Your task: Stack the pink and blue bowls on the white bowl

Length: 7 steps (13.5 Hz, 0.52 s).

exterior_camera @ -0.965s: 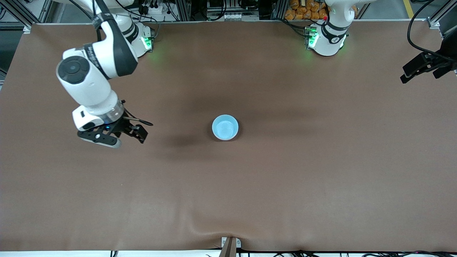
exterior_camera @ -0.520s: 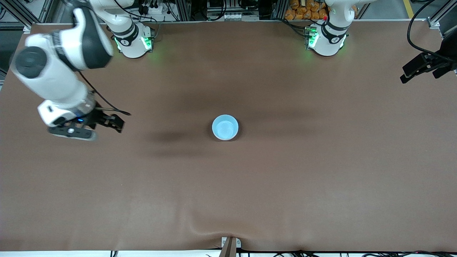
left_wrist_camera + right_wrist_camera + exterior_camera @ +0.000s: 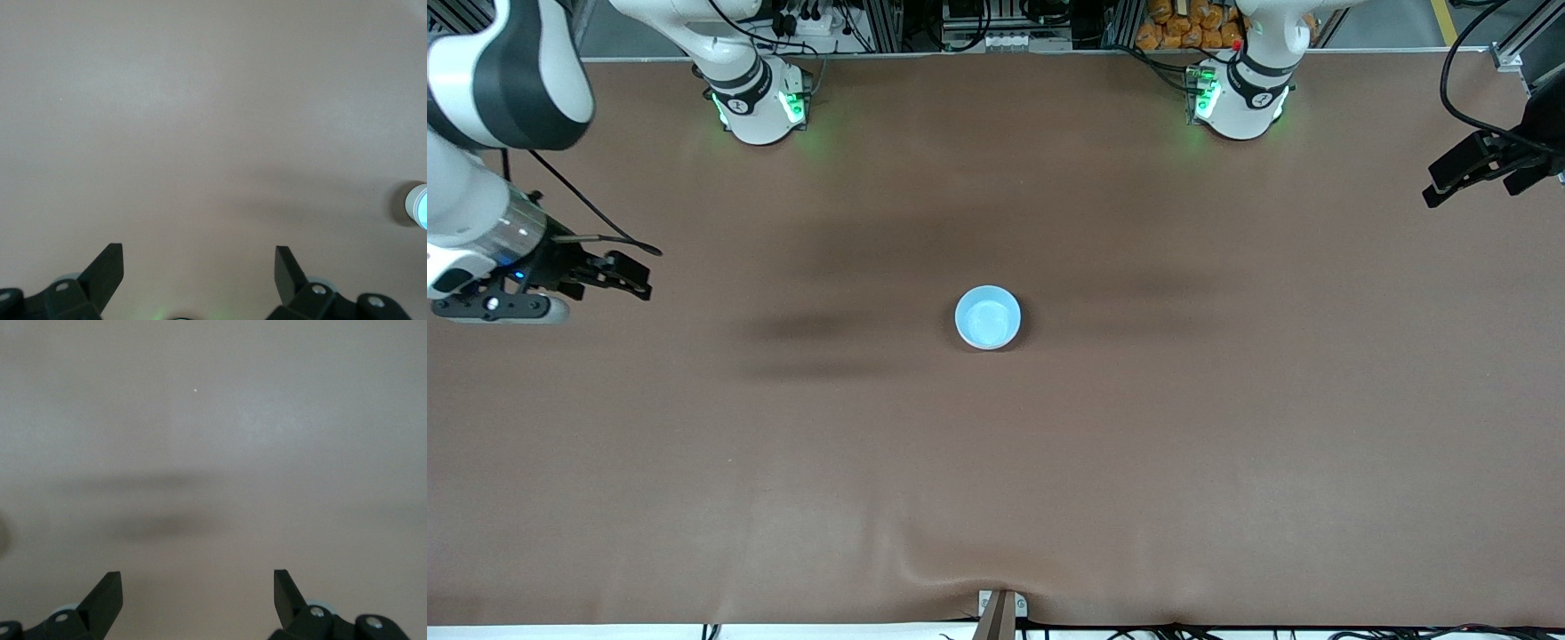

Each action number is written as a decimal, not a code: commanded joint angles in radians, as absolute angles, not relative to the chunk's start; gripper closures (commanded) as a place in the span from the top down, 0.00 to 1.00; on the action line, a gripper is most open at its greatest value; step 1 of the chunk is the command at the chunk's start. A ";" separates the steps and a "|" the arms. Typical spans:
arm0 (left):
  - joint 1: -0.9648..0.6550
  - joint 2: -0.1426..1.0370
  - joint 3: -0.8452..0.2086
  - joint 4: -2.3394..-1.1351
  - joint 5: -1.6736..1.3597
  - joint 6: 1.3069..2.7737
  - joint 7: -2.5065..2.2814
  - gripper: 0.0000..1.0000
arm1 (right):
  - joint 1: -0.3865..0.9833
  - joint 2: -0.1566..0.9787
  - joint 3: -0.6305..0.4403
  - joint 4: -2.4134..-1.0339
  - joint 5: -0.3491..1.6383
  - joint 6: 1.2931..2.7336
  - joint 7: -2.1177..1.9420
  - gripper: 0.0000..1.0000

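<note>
1. now the blue bowl (image 3: 987, 317) sits mid-table (image 3: 1138, 444), apparently topping the stack.
2. right pincer (image 3: 618, 274) hangs released, bowl at its three o'clock in the front view.
3. left pincer (image 3: 1463, 173) waits, released, at the table's edge.

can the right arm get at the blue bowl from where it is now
Probably yes: the blue bowl sits alone mid-table with nothing around it, and the right pincer hangs open over the table's right-arm end, holding nothing.
</note>
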<state>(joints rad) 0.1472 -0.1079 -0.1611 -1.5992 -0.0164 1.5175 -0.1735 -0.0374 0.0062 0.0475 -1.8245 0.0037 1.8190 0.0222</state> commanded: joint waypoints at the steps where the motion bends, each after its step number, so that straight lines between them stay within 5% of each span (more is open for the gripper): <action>1: 0.156 -0.115 -0.169 -1.601 -0.008 1.508 -0.147 1.00 | -0.057 -0.008 0.057 -1.721 0.015 1.706 -0.008 1.00; 7: 0.155 -0.109 -0.169 -1.598 -0.014 1.520 -0.147 1.00 | -0.057 -0.003 0.055 -1.530 0.005 1.470 -0.008 1.00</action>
<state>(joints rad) 0.1471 -0.1067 -0.1620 -1.6002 -0.0164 1.5179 -0.1735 -0.0423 -0.0054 0.0471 -1.6150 0.0029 1.5674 0.0059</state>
